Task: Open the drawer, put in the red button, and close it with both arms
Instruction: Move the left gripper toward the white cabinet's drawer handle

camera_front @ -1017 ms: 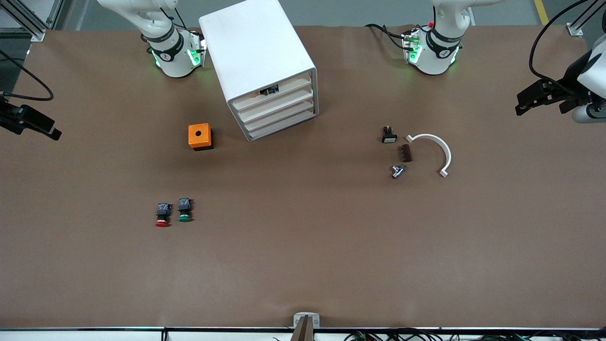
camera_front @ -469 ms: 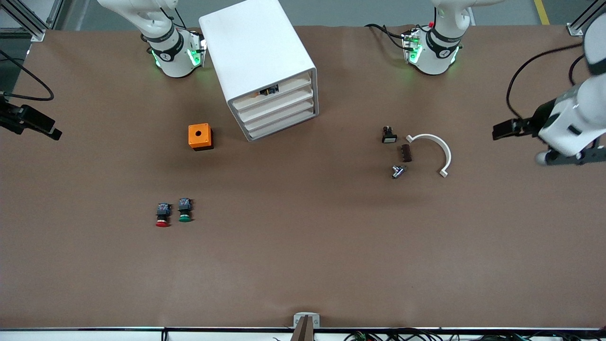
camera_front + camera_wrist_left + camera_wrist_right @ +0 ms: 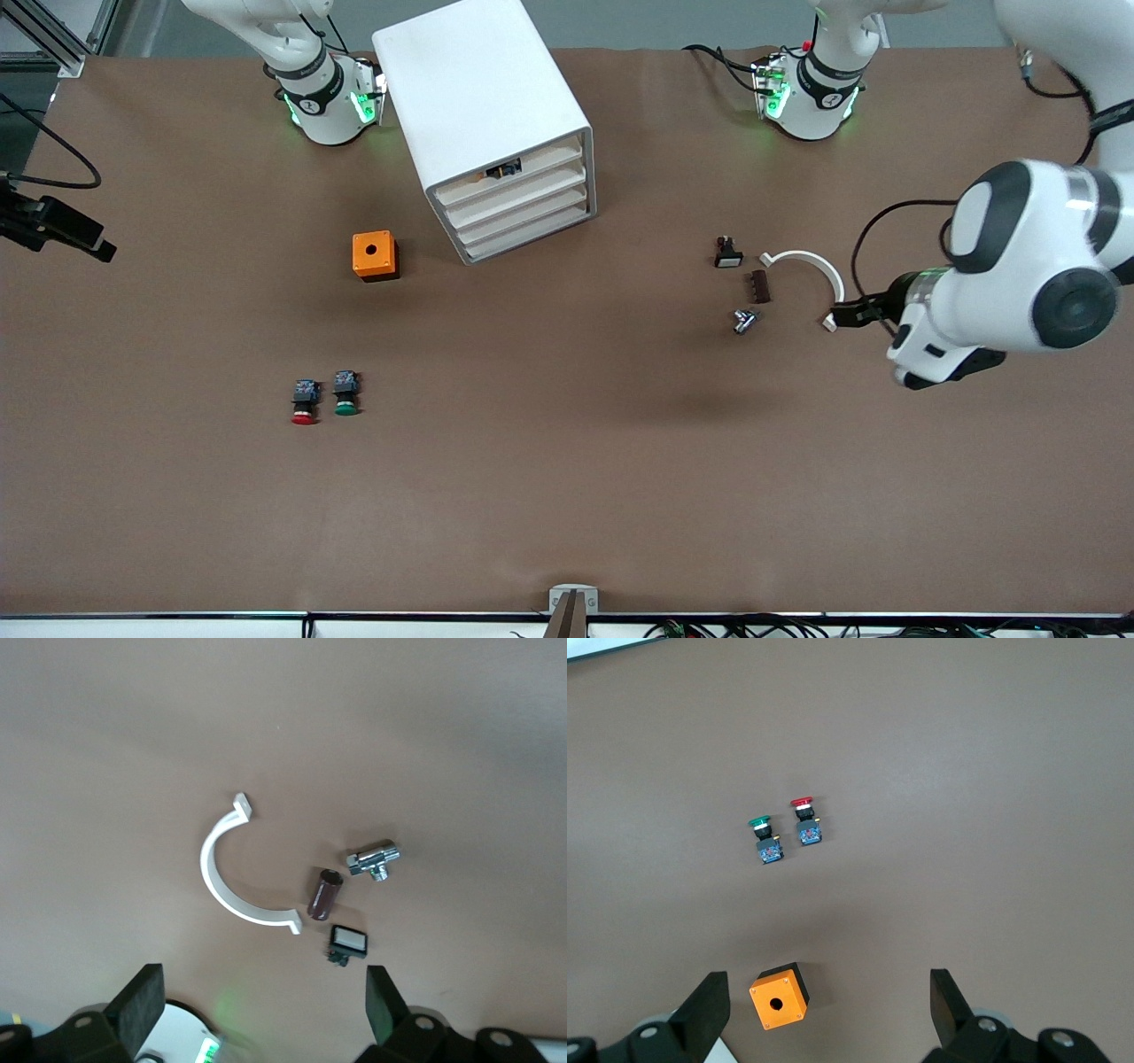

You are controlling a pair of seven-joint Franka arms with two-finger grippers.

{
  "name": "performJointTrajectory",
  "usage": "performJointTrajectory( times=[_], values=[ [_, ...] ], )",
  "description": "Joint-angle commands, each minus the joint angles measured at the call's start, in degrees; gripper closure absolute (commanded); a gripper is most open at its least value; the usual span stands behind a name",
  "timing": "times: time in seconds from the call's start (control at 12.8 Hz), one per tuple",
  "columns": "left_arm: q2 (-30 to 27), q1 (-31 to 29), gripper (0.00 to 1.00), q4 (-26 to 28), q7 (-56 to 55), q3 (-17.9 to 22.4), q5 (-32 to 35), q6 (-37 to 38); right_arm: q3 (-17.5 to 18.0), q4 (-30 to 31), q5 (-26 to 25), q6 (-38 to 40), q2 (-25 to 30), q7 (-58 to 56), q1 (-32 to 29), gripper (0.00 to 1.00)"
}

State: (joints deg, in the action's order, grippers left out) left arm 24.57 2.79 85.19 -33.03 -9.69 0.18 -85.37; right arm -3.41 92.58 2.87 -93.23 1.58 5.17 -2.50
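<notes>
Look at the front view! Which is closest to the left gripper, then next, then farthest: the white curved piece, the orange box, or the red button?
From the left gripper:
1. White curved piece, right beside it.
2. Orange box, near the cabinet, toward the right arm's end.
3. Red button, nearer the camera, beside the green one.

Orange box [image 3: 375, 255] with a round hole in its top, on the table [image 3: 567, 496] beside the white cabinet [image 3: 489, 124], toward the right arm's end; green-capped button [image 3: 345, 393] nearer the front camera than the box; toward the left arm's end, a white curved clip [image 3: 812, 282]; beside it a small dark brown cylinder [image 3: 760, 286]; a black switch with a white face [image 3: 728, 253]; a chrome fitting [image 3: 743, 320], nearest the camera of this group.
</notes>
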Motion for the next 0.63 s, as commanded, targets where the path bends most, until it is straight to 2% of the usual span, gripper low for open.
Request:
performJointTrajectory(
  times=[0.0,0.16,0.31,0.55],
  values=[
    [4.2,3.6,0.00,-3.2,-11.7,0.0,-1.3,0.7,0.7,-0.3,0.6,0.5,0.1,0.0,-0.9,0.00],
    [7.0,7.7,0.00,-3.1,-29.0,0.0,-3.7,0.7,0.7,-0.3,0.6,0.5,0.1,0.0,-0.9,0.00],
    [9.5,10.7,0.00,-3.1,-41.0,0.0,-8.6,0.7,0.7,-0.2,0.6,0.5,0.1,0.0,-0.9,0.00],
    [12.9,12.3,0.01,-3.1,-48.3,0.0,-19.1,0.7,0.7,-0.2,0.6,0.5,0.1,-0.1,-0.9,0.00]
  ],
)
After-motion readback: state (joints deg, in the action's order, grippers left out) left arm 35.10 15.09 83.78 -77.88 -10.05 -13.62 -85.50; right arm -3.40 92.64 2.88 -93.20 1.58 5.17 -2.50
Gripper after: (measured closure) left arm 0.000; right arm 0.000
